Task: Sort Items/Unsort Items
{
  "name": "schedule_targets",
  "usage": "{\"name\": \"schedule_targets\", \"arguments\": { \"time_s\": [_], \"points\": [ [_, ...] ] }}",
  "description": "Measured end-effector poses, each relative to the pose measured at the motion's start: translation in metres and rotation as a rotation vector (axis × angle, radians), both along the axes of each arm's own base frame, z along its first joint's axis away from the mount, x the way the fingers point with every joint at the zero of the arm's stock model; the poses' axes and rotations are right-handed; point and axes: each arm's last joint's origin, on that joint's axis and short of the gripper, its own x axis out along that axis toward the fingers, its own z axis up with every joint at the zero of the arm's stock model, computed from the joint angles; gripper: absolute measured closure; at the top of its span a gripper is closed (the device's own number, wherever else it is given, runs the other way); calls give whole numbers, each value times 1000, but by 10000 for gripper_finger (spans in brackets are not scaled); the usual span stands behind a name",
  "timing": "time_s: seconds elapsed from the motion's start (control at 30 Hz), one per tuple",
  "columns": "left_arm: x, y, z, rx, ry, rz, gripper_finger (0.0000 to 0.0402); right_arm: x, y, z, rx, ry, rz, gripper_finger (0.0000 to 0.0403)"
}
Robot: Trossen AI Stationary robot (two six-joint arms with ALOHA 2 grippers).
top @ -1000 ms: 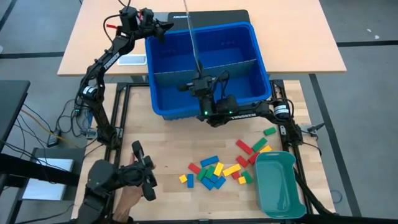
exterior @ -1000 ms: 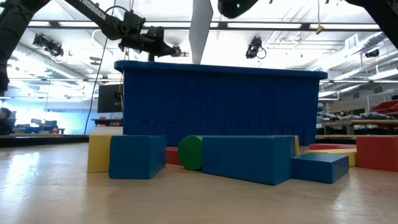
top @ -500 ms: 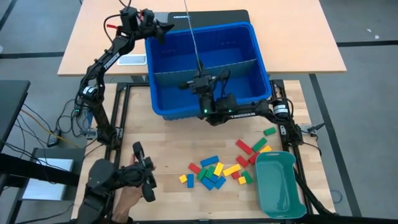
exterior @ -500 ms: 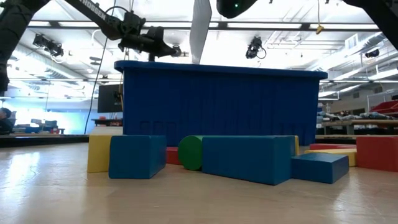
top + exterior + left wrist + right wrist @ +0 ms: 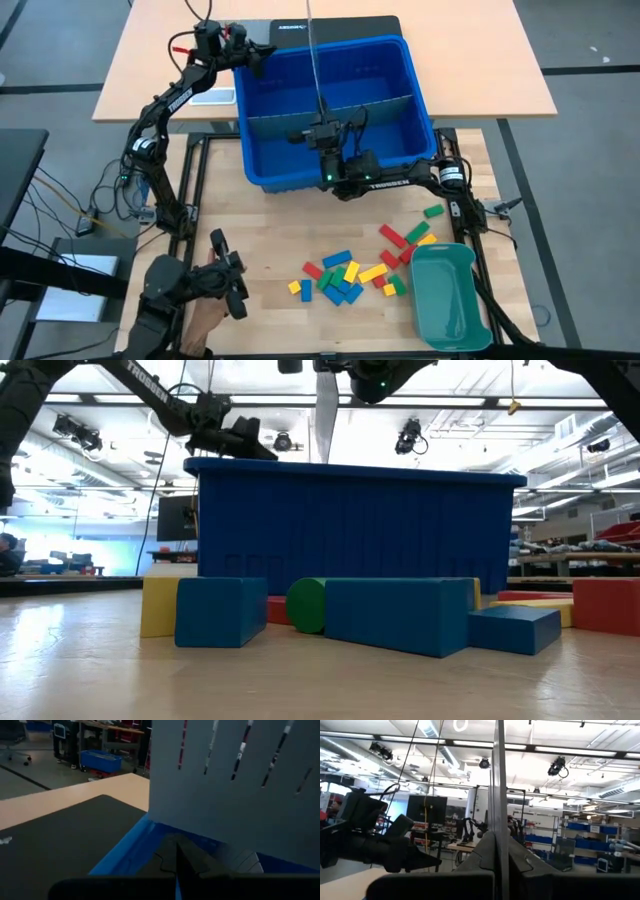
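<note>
- High view: the right gripper (image 5: 322, 125) is clamped on the bottom edge of the grey sheet (image 5: 314, 50), which stands upright above its jaws, over the middle of the blue bin (image 5: 420, 100)
- To do this step well, I judge it should keep the sheet plumb and lift it straight, clear of the bin's walls
- The left gripper (image 5: 262, 50), jaws together on nothing, sits at the bin's far left corner, well apart from the right jaws
- The blocks (image 5: 345, 275) lie loose on the wooden table (image 5: 260, 250), well on the near side of both sets of jaws, just beside the teal tray (image 5: 450, 300); none is in the bin
- Low view: blue, yellow, green and red blocks lie in front of the bin; the sheet rises above its rim, under a bright workshop ceiling
- Left wrist view: the sheet's slotted face fills the space ahead of the closed jaws, with the bin rim just below them and a dark mat (image 5: 65, 835) to one side
- Right wrist view: the sheet shows edge-on, rising straight out of the pinching jaws; shelves and ceiling lights lie beyond
</note>
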Motion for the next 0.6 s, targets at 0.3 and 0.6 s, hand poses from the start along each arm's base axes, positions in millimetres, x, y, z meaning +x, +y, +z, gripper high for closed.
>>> {"name": "schedule_targets", "arguments": {
  "time_s": [0.3, 0.6],
  "points": [
    [-2, 1, -10, 4, -32, 2, 399, 1, 6, 0, 6, 0, 11, 403],
    [-2, 1, -8, -4, -50, -13, 399, 1, 5, 0, 2, 1, 9, 403]
  ]
}}
